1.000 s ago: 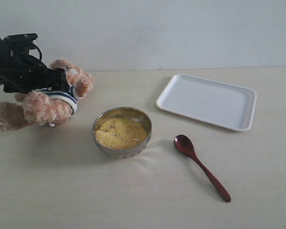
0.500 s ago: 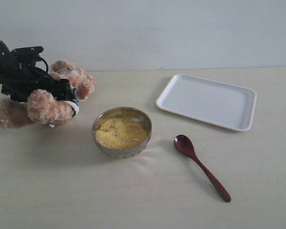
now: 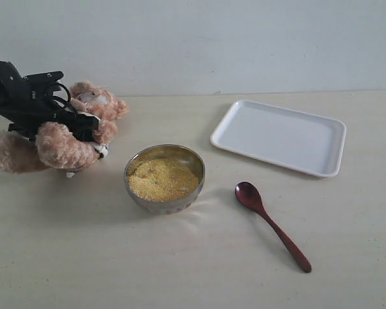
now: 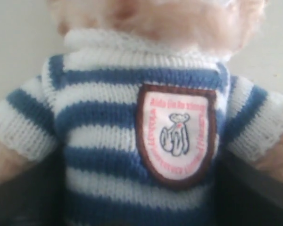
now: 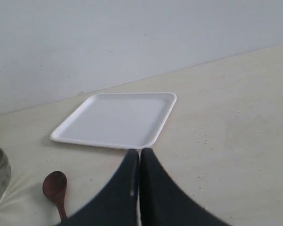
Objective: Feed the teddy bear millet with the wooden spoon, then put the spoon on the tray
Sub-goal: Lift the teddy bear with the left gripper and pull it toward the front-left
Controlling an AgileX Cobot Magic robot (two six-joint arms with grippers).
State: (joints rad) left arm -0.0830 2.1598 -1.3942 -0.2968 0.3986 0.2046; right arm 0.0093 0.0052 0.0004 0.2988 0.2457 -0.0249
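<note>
You have one teddy bear [image 3: 63, 147], one bowl [image 3: 164, 201] of millet [image 3: 162, 179], one wooden spoon [image 3: 270, 225] and one tray [image 3: 278, 136]. Your left gripper [image 3: 87, 129] squeezes the bear's striped tummy. Your right gripper [image 5: 139, 157] is pressed together, holding nothing. The spoon lies on the table [image 3: 180, 270] near the bowl.

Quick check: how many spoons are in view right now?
1: the wooden spoon lies loose, right of the bowl and nearer the camera than the tray. No other shows in any view.
</note>
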